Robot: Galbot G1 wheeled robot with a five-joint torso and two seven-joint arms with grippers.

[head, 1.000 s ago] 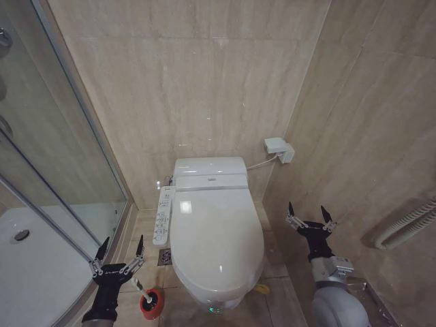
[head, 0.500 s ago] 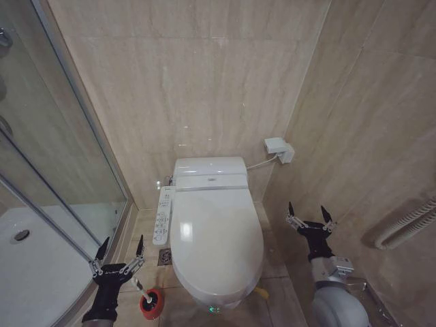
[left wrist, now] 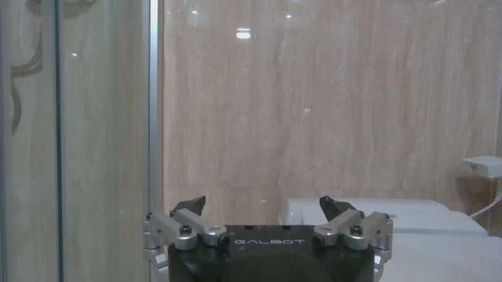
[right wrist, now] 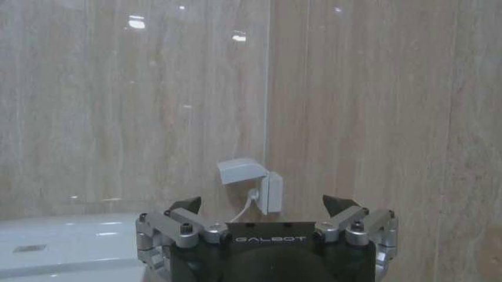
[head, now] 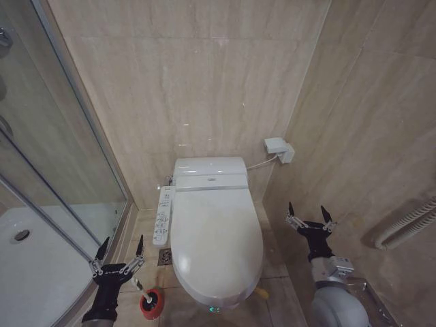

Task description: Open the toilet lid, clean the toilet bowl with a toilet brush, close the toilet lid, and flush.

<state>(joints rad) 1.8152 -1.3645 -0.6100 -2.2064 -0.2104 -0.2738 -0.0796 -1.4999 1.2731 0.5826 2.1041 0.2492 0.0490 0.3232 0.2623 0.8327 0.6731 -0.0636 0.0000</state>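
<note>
Below the head cam, toilet lid (head: pixel 216 238) is down over the bowl. Left gripper (head: pixel 120 250) & right gripper (head: pixel 305 213) flank it, both spread wide, empty. Risk, imo — left arm just above toilet brush (head: pixel 150 302) could tip it.

Two black grippers, left gripper (head: pixel 121 248) and right gripper (head: pixel 304 212), each with a pair of slim, pointed black fingers (head: pixel 102 249) on silver metal linkages. Small dark screws set into the silver knuckle blocks (left wrist: pixel 187 229). White "GALBOT" lettering (right wrist: pixel 269 239) across each black palm housing. Right arm with a silver wrist collar (head: pixel 332 266) and a rounded grey forearm shell (head: pixel 338 308). Left wrist black.
</note>
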